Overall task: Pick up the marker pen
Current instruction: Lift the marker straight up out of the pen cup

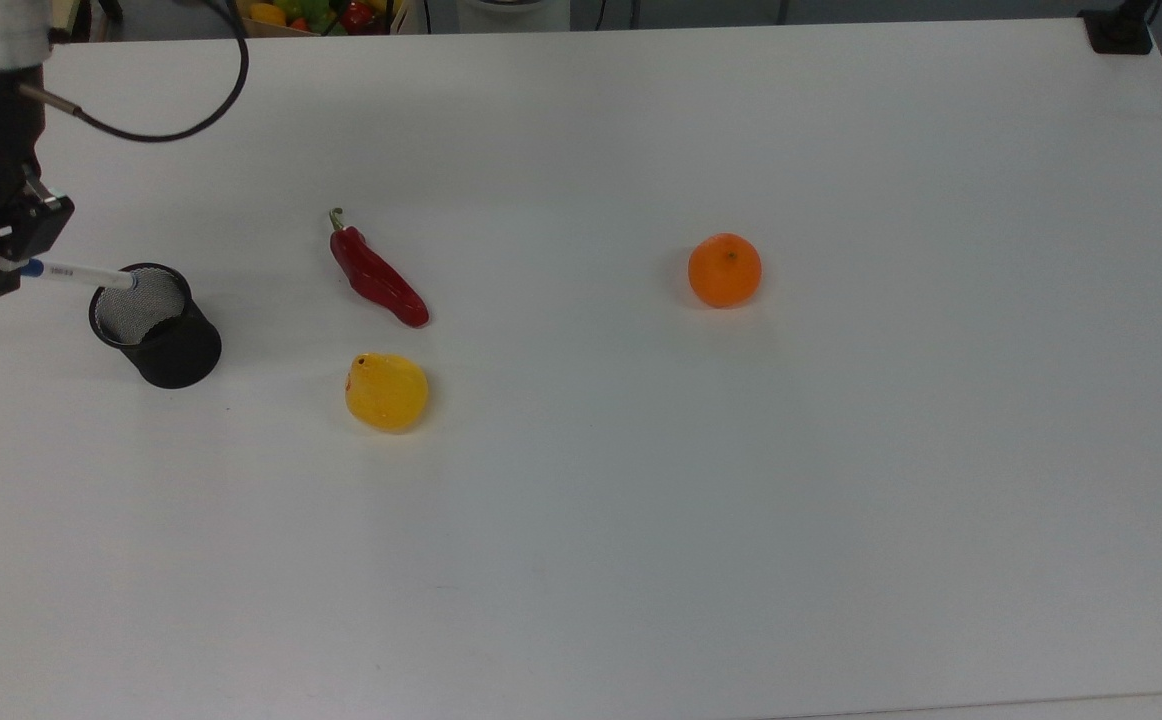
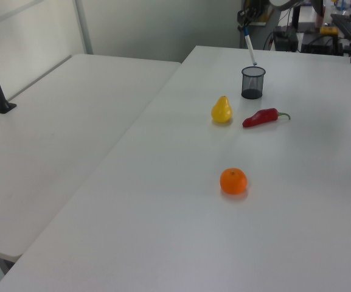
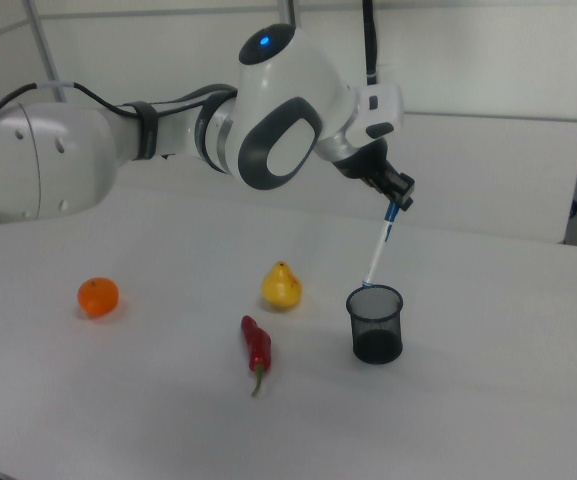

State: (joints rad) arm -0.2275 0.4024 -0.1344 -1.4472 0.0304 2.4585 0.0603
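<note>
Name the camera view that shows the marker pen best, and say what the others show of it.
The right view: the marker pen hangs tilted from the claw, its whole white barrel visible, lower tip at the rim of the black mesh cup. The top view foreshortens it; the left view shows it as a thin distant sliver above the cup.

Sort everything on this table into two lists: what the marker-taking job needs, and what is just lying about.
Part of the job:
- marker pen, lifted almost clear of the cup
- tool, shut on the pen's upper end
- black mesh cup, which the pen is leaving

Just lying about:
- red chilli
- yellow pear
- orange
</note>
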